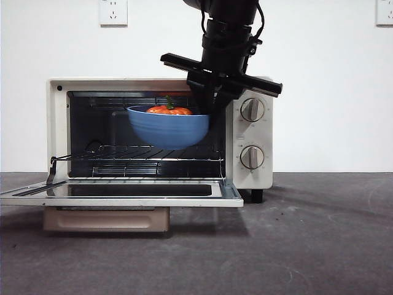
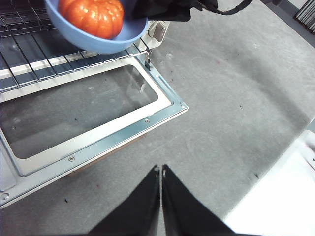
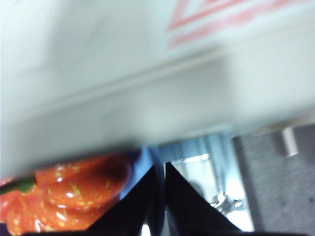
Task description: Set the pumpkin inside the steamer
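The orange pumpkin (image 1: 169, 110) with yellow flecks lies in a blue ridged bowl (image 1: 167, 129). My right gripper (image 1: 206, 108) comes down from above and is shut on the bowl's right rim. It holds the bowl in the steamer's (image 1: 253, 178) open mouth, above the wire rack (image 1: 153, 151). In the right wrist view the pumpkin (image 3: 69, 196) sits close beside the right gripper (image 3: 161, 169). The left wrist view shows pumpkin (image 2: 93, 17) and bowl (image 2: 101, 45) over the rack. My left gripper (image 2: 161, 170) hangs shut and empty over the table, off the door's corner.
The steamer's glass door (image 1: 123, 192) lies folded down flat toward the front, jutting out over the grey table (image 1: 307, 246). Two round knobs (image 1: 252, 110) sit on the right panel, close to the right arm. A pale strip (image 2: 280, 201) shows at the table's edge in the left wrist view.
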